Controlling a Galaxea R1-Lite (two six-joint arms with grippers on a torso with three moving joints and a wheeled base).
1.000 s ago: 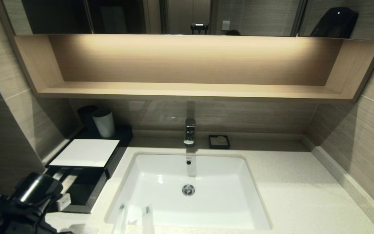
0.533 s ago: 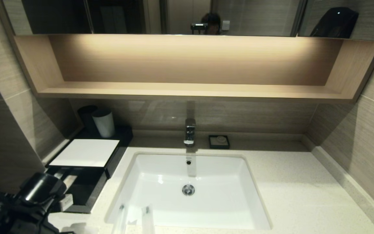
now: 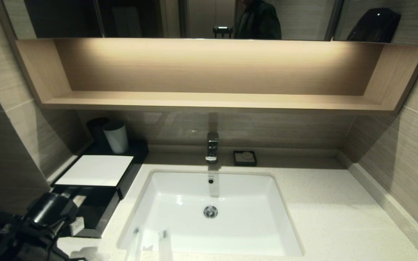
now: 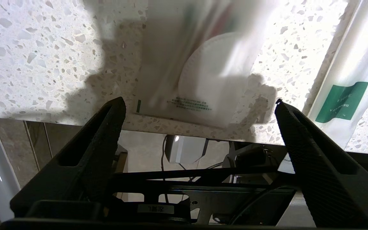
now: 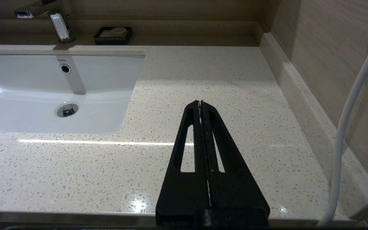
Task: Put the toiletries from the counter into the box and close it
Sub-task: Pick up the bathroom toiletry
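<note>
Left fingers [image 4: 107, 127] splayed, square packet [image 4: 200, 76] just beyond.

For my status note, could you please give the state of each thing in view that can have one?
Box: drawer pulled open.
Square packet: lying flat at the counter's edge, not gripped.
Left claw: open, over the packet.
Right claw: shut, empty.
Faucet: no water running.
</note>
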